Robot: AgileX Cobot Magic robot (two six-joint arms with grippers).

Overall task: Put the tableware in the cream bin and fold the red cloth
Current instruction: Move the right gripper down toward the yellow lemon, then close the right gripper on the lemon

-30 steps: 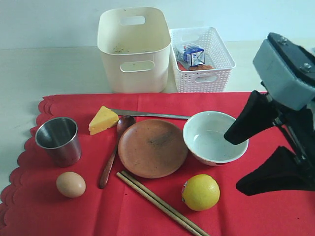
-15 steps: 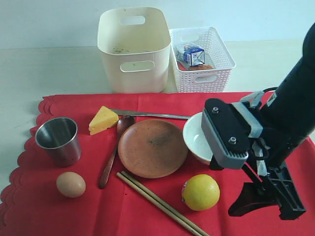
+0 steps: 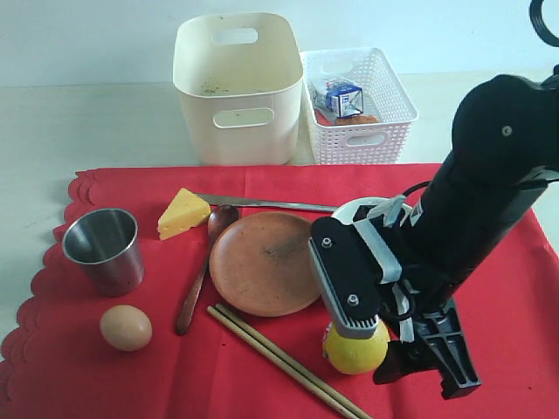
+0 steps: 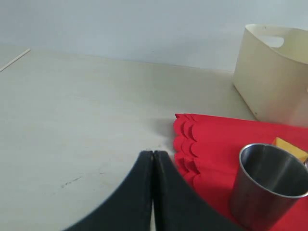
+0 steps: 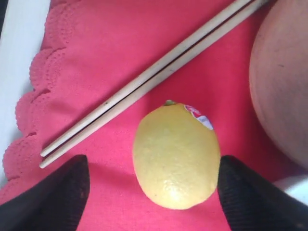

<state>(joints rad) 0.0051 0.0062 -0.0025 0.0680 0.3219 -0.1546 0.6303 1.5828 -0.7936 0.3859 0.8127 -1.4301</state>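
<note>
Exterior: your right gripper [image 3: 371, 353] hangs low over the lemon [image 3: 354, 351], near right on the cloth [image 3: 175, 384]. The cup [image 3: 103, 249], plate [image 3: 266, 262] and chopsticks [image 3: 279, 362] lie on the cloth, with the bin [image 3: 238, 87] beyond its far edge.

Left wrist: your left gripper [image 4: 152, 159] is clenched and empty, over bare table left of the cup.

Right wrist: the jaws are spread either side of the lemon, not touching it. You look set to pick it up, but it isn't tableware, so shifting left to the chopsticks seems the better next move.

Camera layout: one exterior, two wrist views.
The exterior view is aimed obliquely down across the red cloth [image 3: 131, 375] toward the cream bin [image 3: 238, 87]. The steel cup [image 4: 269, 183] is shared with the low, level left wrist view; the lemon [image 5: 175, 156] with the close, downward right wrist view.
</note>
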